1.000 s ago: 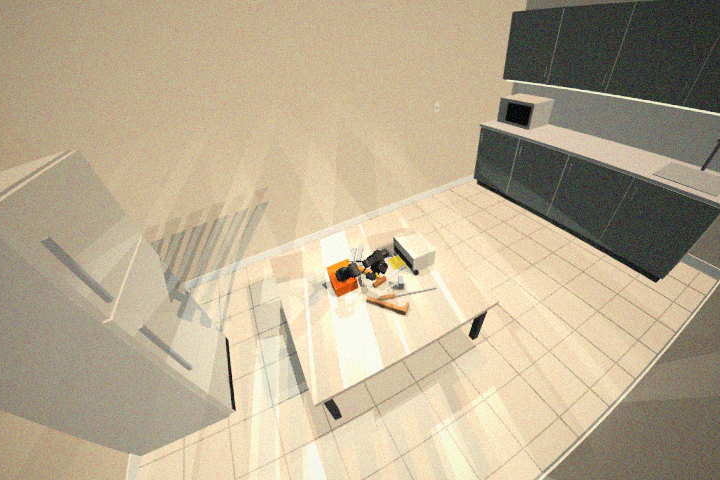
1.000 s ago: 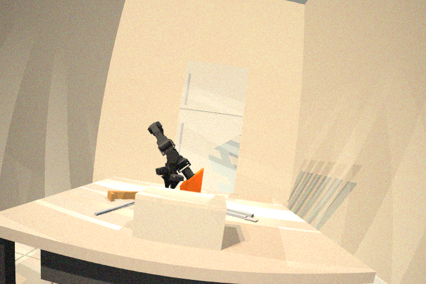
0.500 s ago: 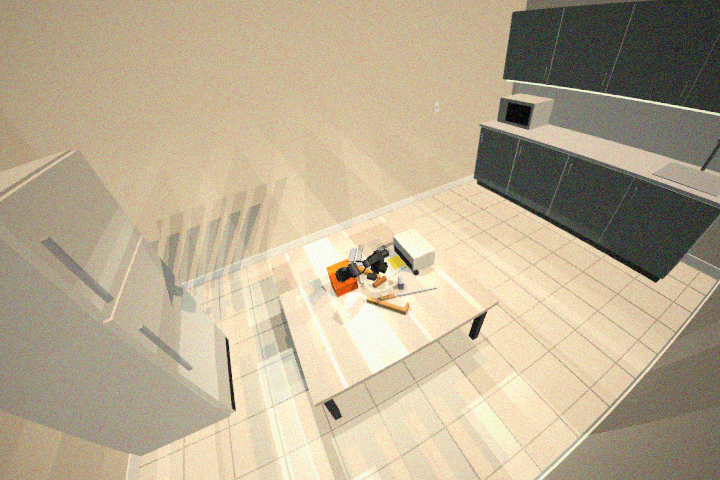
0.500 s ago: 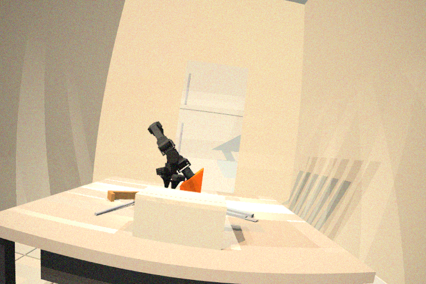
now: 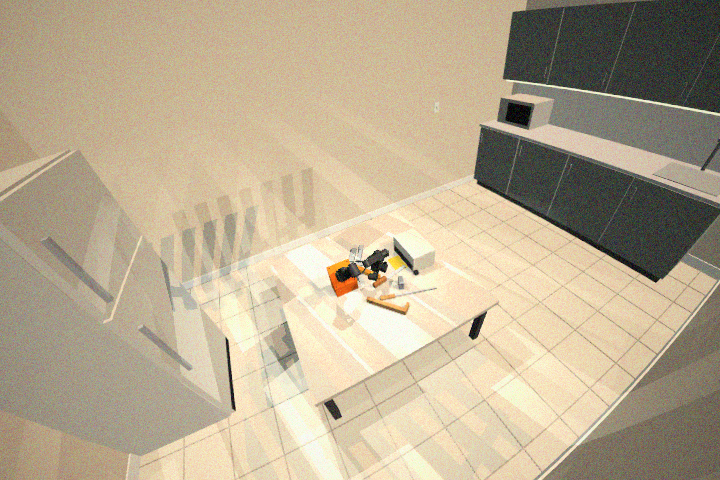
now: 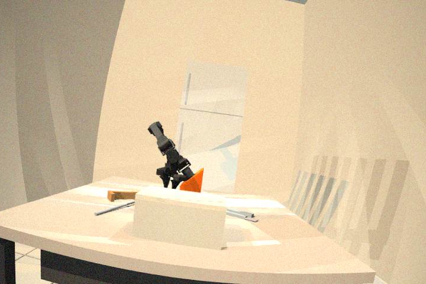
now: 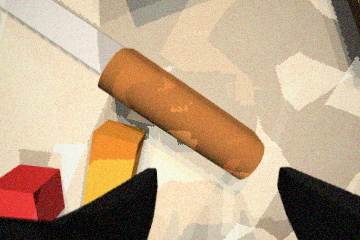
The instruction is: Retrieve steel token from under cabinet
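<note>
From where I stand, the pale cabinet (image 5: 420,252) (image 6: 179,217) hides the steel token: I cannot make it out in any view, so I cannot tell its exact place. The yellow marked area (image 5: 396,263) lies just in front of the cabinet, partly lost in glare.

The gripper (image 5: 375,276) (image 6: 169,186) (image 7: 217,177) hangs out in front of the cabinet, its black fingers spread with nothing between them (the cabinet's top edge cuts off their tips in the exterior view). Near them lies a brown handle (image 5: 379,281) (image 7: 183,114) with a pale flat blade (image 7: 63,32), whose far end the wrist view crops.

Farther from the cabinet than the marked area lie a wooden hook (image 5: 387,305) (image 6: 125,195) and a thin rod (image 5: 417,292) (image 6: 115,207). A red block (image 7: 28,192) shows only low in the wrist view (half behind a finger, alas).
</note>
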### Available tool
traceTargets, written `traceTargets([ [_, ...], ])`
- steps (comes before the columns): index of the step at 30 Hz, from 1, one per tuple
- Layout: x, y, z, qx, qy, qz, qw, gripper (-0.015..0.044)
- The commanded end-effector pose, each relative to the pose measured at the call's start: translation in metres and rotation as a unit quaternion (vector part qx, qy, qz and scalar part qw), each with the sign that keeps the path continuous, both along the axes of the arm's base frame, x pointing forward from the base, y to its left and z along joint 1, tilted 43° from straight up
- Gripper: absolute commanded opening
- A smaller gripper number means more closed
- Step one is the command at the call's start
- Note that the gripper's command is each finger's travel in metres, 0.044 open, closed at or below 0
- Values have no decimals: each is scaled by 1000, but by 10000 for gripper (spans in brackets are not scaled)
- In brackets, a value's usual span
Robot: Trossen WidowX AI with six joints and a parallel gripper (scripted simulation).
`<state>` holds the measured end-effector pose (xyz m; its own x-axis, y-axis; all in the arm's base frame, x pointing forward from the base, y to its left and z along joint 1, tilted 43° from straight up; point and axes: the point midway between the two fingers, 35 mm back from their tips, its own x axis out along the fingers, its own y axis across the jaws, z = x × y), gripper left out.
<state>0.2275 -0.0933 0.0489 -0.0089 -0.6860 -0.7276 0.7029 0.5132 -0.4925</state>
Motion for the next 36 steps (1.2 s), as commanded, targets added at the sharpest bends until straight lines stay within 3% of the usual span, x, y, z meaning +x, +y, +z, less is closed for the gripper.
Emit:
traceTargets([
  [1,0,0,0,0,13,14,1000,270],
  [36,0,0,0,1,107,113,988,270],
])
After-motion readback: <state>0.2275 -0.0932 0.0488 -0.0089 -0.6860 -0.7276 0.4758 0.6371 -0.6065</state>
